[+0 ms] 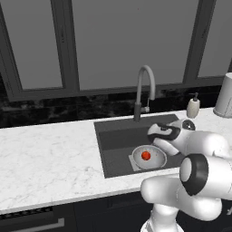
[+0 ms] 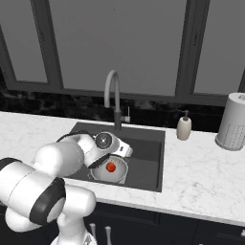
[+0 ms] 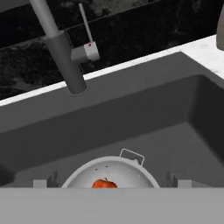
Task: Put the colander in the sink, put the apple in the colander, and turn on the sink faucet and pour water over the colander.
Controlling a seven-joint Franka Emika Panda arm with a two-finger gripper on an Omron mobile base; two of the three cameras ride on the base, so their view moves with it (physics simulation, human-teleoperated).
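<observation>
Apple (image 1: 145, 155) sits in colander (image 1: 156, 162), lower centre; the wide-open, empty end effector (image 3: 106, 186) should rise squarely toward the faucet lever (image 3: 86, 51).

White arm w/ dark joints folds from lower right of left base view, elbow low, wrist reaching toward frame centre. Gripper (image 3: 106, 183) sits at bottom of hand view, jaws spread wide, holding nothing.

A kitchen: marble counter (image 1: 45, 149), sink (image 1: 118, 136), faucet (image 1: 144, 90), soap pump (image 1: 193, 106).
</observation>
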